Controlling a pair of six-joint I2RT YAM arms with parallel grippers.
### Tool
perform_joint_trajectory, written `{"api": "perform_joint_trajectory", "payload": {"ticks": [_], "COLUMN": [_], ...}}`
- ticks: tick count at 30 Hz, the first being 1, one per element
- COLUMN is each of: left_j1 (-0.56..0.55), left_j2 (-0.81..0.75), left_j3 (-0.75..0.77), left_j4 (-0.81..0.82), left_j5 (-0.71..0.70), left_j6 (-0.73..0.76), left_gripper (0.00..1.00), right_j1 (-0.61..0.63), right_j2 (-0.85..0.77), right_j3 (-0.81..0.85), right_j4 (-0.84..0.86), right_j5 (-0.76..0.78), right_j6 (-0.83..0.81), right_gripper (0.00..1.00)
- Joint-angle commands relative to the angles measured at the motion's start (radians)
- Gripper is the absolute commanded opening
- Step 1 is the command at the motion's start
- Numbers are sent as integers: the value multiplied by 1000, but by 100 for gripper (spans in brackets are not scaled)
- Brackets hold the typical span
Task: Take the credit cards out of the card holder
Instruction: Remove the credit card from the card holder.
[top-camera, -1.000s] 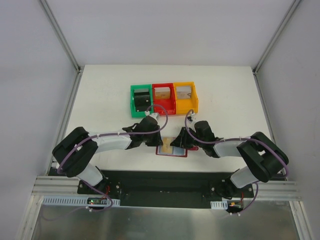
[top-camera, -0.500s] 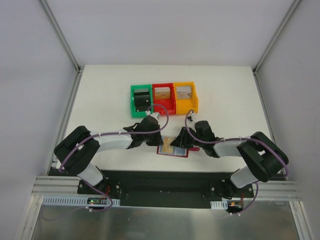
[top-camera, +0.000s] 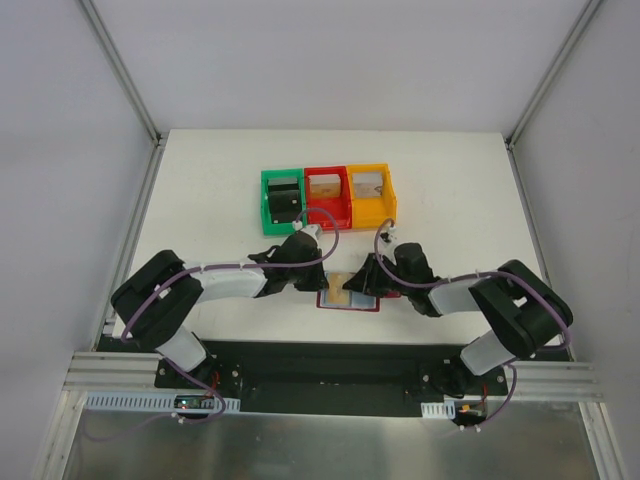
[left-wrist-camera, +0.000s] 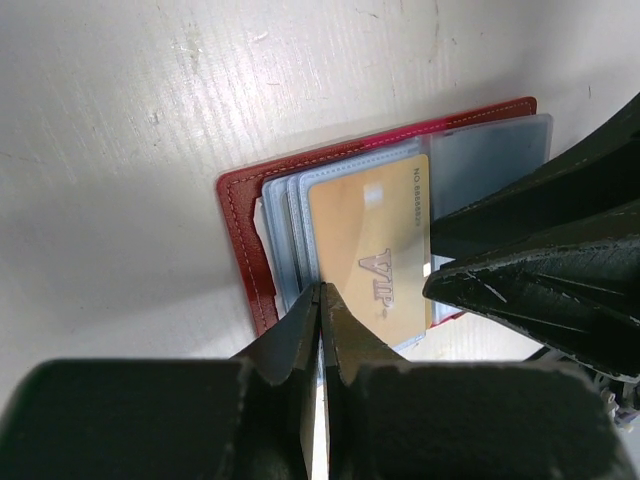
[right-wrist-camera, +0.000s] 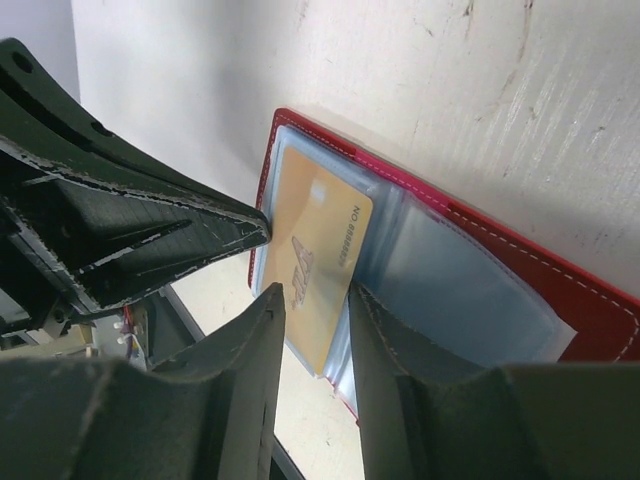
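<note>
The card holder (left-wrist-camera: 240, 230) lies open and flat on the white table (left-wrist-camera: 120, 120), squarely between the two grippers, its dark-red cover down and its clear sleeves (right-wrist-camera: 450, 290) fanned upward. A gold credit card (left-wrist-camera: 370, 250) stamped VIP sits in the top sleeve, directly ahead of the left gripper (left-wrist-camera: 320, 300). That gripper's jaws are pressed together with no gap, their tips meeting right at the card's near long edge. A card is so thin that I cannot tell whether they pinch its edge, a sleeve lip, or nothing. The right gripper (right-wrist-camera: 315, 293) comes in from the opposite side with its jaws moderately parted. Its fingers (right-wrist-camera: 270, 330) stand on either side of one end of the gold card, and they appear to hold nothing, resting on or just above the holder. The card should be very light, stiff enough to slide out in one piece, slightly springy, and slick on both faces, so a grip on the flat is likely to slip. The sleeves are soft and will drag and lift with it. The best hold is probably the exposed edge outside the sleeve mouth, pulled along the sleeve while the other gripper pins the light holder down.
</note>
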Motion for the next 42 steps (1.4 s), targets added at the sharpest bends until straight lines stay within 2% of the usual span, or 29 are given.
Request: {"api": "perform_joint_trajectory", "payload": {"ticks": [1, 8, 17, 33, 42], "left_j1": [-10, -13, -18, -16, -18], "left_j2": [55, 70, 85, 84, 85], "left_j3": [-11, -8, -6, 14, 24], "left_j4": [-65, -65, -61, -61, -49], "left_j5": [-6, -6, 0, -4, 17], "left_j6": [-5, -5, -6, 15, 27], "left_gripper": [0, 0, 0, 0, 0], "right_j1": [-4, -8, -16, -18, -16], "right_j2": [23, 38, 92, 106, 129], "right_j3": [-25, -39, -55, -50, -53], "right_j4": [174, 280, 435, 444, 437], "right_j5": [-49, -80, -129, -244, -287], "right_j6": [56, 98, 165, 153, 141], "right_gripper": [36, 38, 35, 38, 31]}}
